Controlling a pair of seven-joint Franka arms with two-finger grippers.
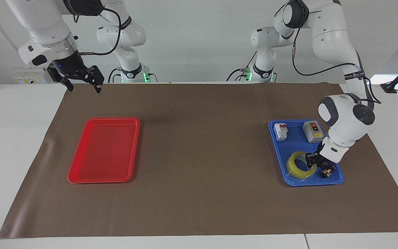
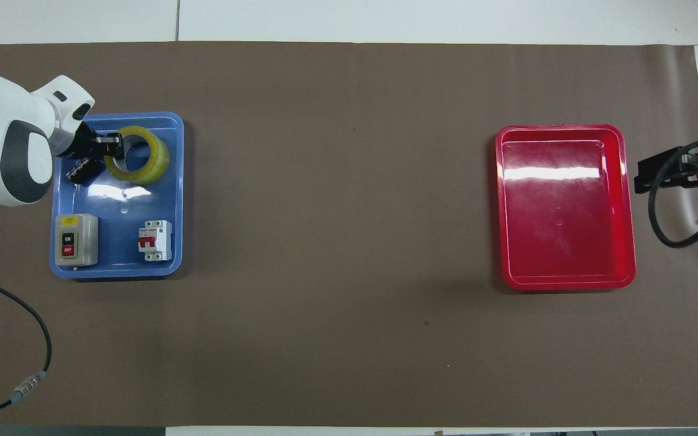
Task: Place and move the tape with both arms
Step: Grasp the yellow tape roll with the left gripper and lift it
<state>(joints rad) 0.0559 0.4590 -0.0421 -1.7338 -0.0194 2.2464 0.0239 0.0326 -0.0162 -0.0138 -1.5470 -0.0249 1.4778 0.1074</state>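
translucent yellow tape [image 1: 301,165] with white core, blue tray [image 1: 335,179], red tray [image 1: 98,178], brown mat [image 1: 202,138].

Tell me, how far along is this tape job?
Early days. Nothing looks moved yet: the translucent yellow tape roll lies in the blue plastic tray, beside a small black cylinder. In hand: the left gripper is down at the roll's rim. Left: lifting and moving it. The right gripper waits, open, above the table near the red tray.

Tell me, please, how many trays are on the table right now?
2. A blue tray lies toward the left arm's end and holds the tape with some electrical parts; a red tray lies toward the right arm's end. None seems hidden.
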